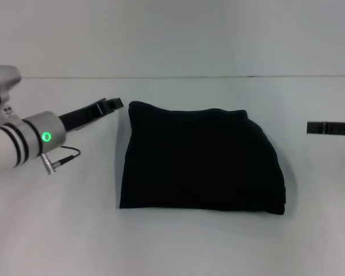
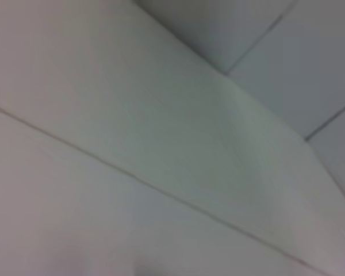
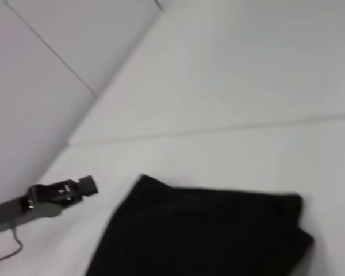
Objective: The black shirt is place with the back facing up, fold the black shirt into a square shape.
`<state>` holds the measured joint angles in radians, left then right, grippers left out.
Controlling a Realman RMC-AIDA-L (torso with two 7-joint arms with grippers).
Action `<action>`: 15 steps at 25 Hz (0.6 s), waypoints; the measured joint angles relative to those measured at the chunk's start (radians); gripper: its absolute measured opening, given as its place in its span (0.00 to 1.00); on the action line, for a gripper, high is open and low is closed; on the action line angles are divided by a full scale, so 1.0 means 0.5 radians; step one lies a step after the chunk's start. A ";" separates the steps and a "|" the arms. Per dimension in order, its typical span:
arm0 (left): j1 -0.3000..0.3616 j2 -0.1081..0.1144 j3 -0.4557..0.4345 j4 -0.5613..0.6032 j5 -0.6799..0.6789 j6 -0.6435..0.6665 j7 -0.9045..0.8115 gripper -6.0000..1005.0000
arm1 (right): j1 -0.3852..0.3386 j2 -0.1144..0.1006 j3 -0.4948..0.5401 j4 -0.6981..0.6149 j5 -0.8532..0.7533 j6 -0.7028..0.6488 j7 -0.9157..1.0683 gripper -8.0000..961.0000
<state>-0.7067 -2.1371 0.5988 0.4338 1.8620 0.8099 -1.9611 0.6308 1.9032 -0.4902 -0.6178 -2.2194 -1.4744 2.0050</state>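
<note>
The left gripper (image 1: 116, 104) is hovering just left of the far-left corner of the black shirt (image 1: 198, 161), not touching it; whether its fingers are parted or closed cannot be told. The shirt is lying folded into a rough square at the middle of the white table (image 1: 178, 247). The right gripper (image 1: 311, 127) is hanging well to the shirt's right, finger state likewise unclear.

Large plain black cloth shirt (image 1: 198, 161): matt, soft, no sheen, thick rounded folded edges. White table (image 1: 178, 241): smooth, faintly satin. Left gripper (image 1: 112, 104): black hard matt plastic; its arm (image 1: 31, 138) smooth silver-grey with black bands. Right gripper (image 1: 319, 127): same black matt.
</note>
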 joint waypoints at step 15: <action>0.217 0.022 -0.020 0.448 0.172 1.324 0.887 0.67 | 0.006 0.226 -0.097 -0.265 0.117 -0.031 -0.433 0.98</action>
<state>-0.5984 -2.1262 0.5889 0.6577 1.9478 1.4719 -1.5175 0.6339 2.0162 -0.5385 -0.7504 -2.1608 -1.4901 1.7884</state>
